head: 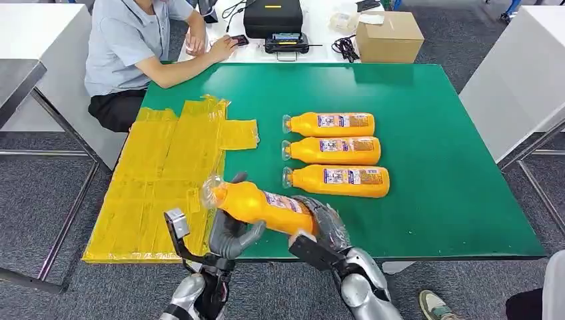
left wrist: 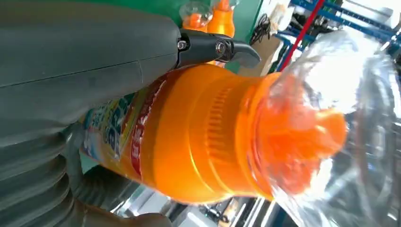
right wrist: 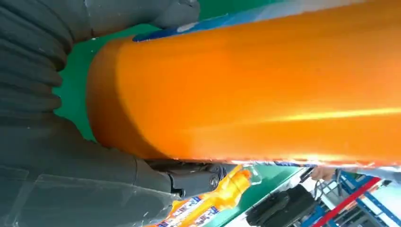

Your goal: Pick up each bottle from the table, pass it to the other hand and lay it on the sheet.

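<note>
Both hands clamp one bottle (head: 256, 205) above table (head: 440, 187) front edge, right hand (head: 324, 227) on base, left hand (head: 230, 233) near neck, beside yellow sheet (head: 160, 173); three bottles (head: 336, 153) lie mid-table.

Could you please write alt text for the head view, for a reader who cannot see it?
Both robot hands, left and right, hold one orange bottle above the green table's near edge, beside a yellow sheet. Three more bottles lie in a row on the table, and a person sits at the far left corner.
</note>
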